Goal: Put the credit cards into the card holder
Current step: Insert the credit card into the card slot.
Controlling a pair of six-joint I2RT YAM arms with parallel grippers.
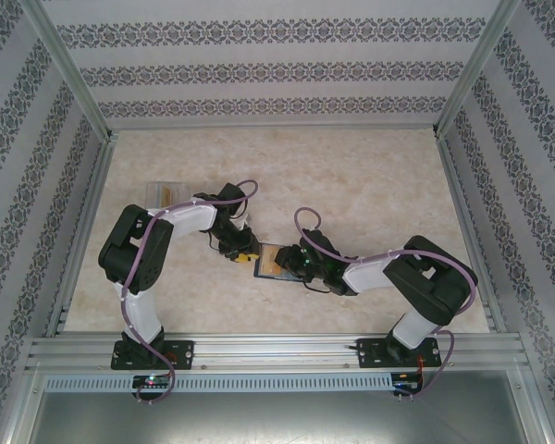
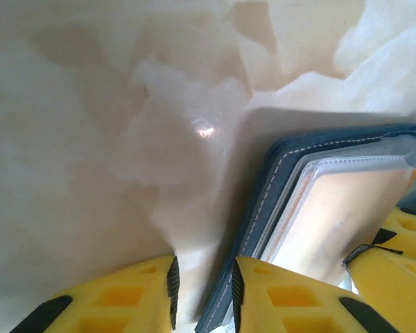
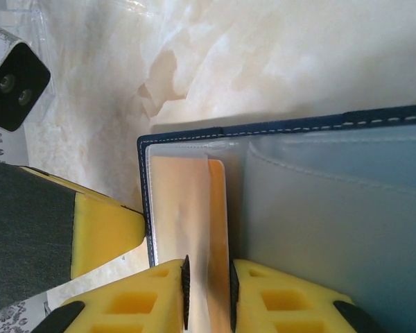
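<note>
a clear box [image 1: 165, 194] lies far left on the table [image 1: 370, 176]. the left fingers [image 2: 284, 298] stand narrowly parted astride the cover edge of the open card holder [image 3: 333, 208], mid-table; whether they pinch it i cannot tell. the right fingers [image 3: 159, 298] flank a credit card [image 3: 217, 229] partly inside its clear pocket.

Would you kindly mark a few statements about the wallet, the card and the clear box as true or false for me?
1. The dark navy-blue bifold wallet lies open on the marble-patterned table. True.
2. A thin orange credit card sits partly under the wallet's clear sleeve. True.
3. The clear plastic box stands between the two arms. False: it sits at the table's far left, beyond the left arm.
4. The right gripper hangs far from the wallet. False: its jaws flank the orange card.
5. The left gripper has the wallet's navy cover edge between its jaws. True.
</note>
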